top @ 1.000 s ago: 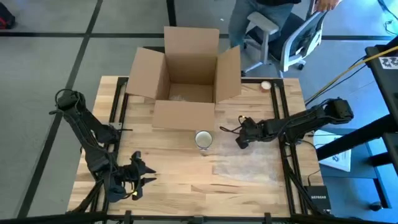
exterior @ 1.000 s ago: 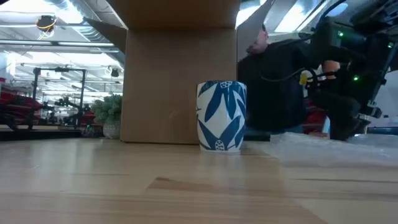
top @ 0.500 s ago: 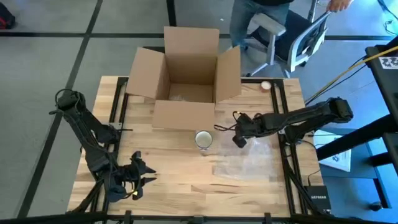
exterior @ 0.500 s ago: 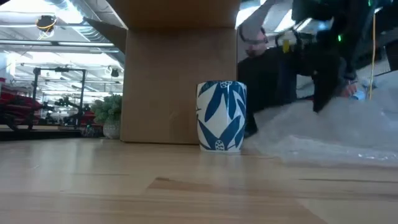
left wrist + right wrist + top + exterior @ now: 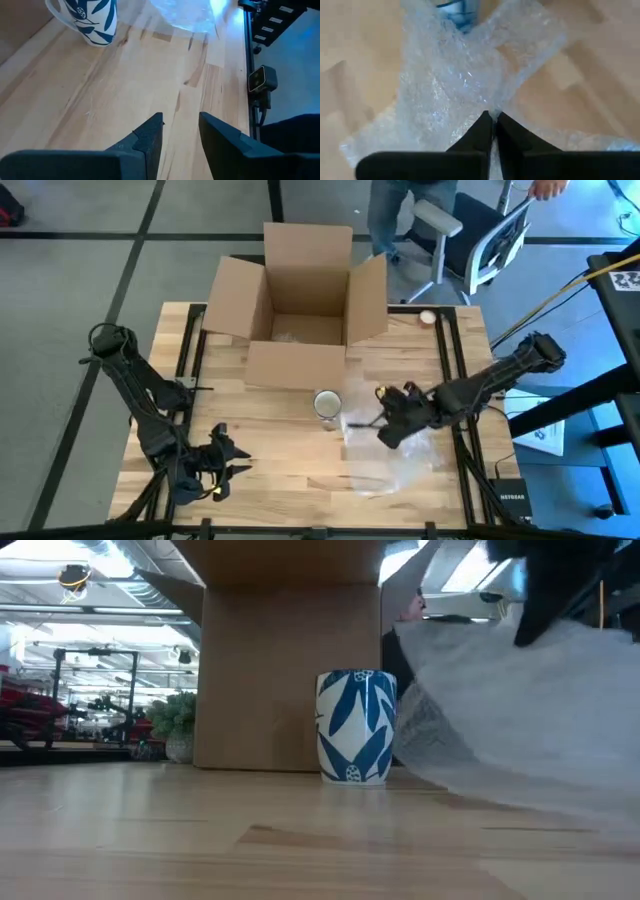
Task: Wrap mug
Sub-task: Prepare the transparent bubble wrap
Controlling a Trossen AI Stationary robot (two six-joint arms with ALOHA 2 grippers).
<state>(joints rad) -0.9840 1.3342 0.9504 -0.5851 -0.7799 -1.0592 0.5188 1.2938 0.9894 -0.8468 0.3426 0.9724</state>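
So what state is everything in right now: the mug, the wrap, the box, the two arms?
Mug: upright on the table, unwrapped.
Bubble wrap: lifted off the table beside the mug, one edge pinched.
Box: open, flaps up.
Right gripper: jaws shut on the bubble wrap, raised near the mug.
Left gripper: jaws open, empty, waiting at the table's near left corner.

- The tabletop is showing pale, smooth, grained wood.
- The mug is looking like glossy glazed ceramic.
- The wrap is glinting as clear, crinkled bubble plastic.
- The box is showing matt brown cardboard.
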